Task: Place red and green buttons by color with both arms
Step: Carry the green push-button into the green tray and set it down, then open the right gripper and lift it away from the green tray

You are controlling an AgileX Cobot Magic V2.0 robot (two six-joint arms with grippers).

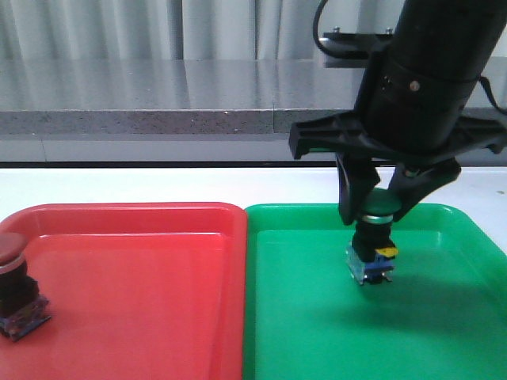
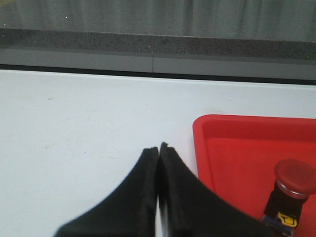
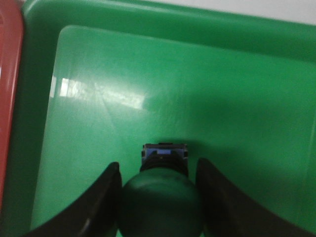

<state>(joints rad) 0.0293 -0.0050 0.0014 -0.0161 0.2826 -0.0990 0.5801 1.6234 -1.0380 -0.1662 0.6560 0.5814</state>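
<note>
My right gripper [image 1: 374, 212] is shut on the green button [image 1: 373, 245], its fingers on both sides of the cap. It holds the button upright over the green tray [image 1: 317, 332], seemingly a little above the floor. In the right wrist view the green cap [image 3: 160, 205] fills the space between the fingers of the gripper [image 3: 158, 170]. The red button [image 1: 14, 286] stands in the red tray [image 1: 142, 293] at its left end, and shows in the left wrist view [image 2: 292, 190]. My left gripper [image 2: 159, 147] is shut and empty over the white table, beside the red tray [image 2: 237, 148].
The two trays sit side by side, rims touching, on a white table [image 2: 74, 123]. A grey ledge [image 1: 135, 119] runs along the back of the table. My left arm does not show in the front view.
</note>
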